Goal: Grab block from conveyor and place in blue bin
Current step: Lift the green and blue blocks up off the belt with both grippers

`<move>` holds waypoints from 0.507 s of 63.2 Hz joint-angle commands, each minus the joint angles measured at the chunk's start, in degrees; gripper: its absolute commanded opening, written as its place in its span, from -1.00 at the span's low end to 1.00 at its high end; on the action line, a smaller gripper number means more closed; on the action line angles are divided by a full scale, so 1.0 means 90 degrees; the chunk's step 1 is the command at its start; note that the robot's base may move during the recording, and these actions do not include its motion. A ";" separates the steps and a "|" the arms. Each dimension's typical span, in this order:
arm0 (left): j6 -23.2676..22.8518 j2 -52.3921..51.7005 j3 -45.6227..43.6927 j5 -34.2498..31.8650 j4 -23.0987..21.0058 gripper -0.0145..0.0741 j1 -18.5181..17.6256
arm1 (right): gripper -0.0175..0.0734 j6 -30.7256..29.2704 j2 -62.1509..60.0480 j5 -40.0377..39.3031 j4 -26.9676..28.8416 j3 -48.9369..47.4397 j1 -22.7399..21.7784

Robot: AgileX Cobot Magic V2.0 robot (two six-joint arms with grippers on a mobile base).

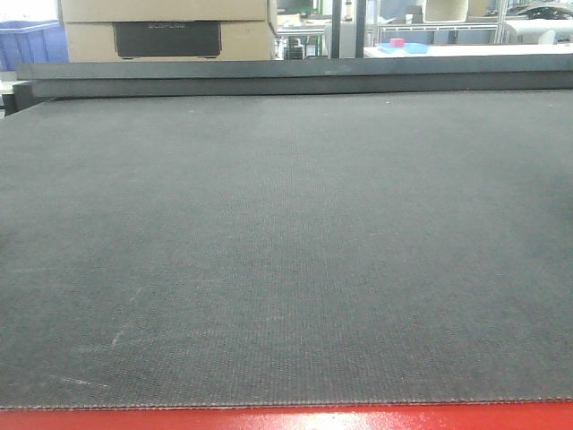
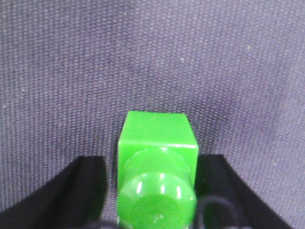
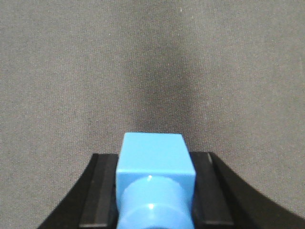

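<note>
Right end effector (image 3: 153, 160): black fingers (image 3: 101, 191) flush against both sides of a blue block (image 3: 152, 150), clamped on it. Left end effector (image 2: 152, 164): fingers flank a green block (image 2: 155, 131), with a sliver of belt showing on one side; grip cannot be told. Tabletop: conveyor (image 1: 286, 242), dark grey woven belt with a red front edge, beneath both. Blue bin (image 1: 31, 45) beyond the far left corner, beside a cardboard box (image 1: 166, 22).

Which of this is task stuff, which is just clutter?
Job: conveyor; blue crate far left behind it, likely the bin; left gripper flanking a green piece; right gripper flanking a blue piece (blocks or fixtures, unclear).
Lying about: cardboard boxes; pink item on a blue tray, background.
</note>
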 commanded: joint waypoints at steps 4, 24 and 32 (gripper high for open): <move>0.0000 -0.0007 0.0003 0.0016 -0.0041 -0.25 -0.0012 | -0.97 -0.0050 -0.0060 -0.0065 -0.0052 -0.0032 -0.0015; 0.0000 -0.0437 0.0003 0.0084 -0.0041 -0.92 -0.0012 | -0.97 -0.0050 -0.0060 -0.0068 -0.0027 -0.0032 -0.0015; 0.0136 -0.0931 0.0003 -0.0119 -0.0041 -0.92 -0.0012 | -0.97 -0.0229 -0.0060 -0.0111 0.0133 -0.0032 -0.0004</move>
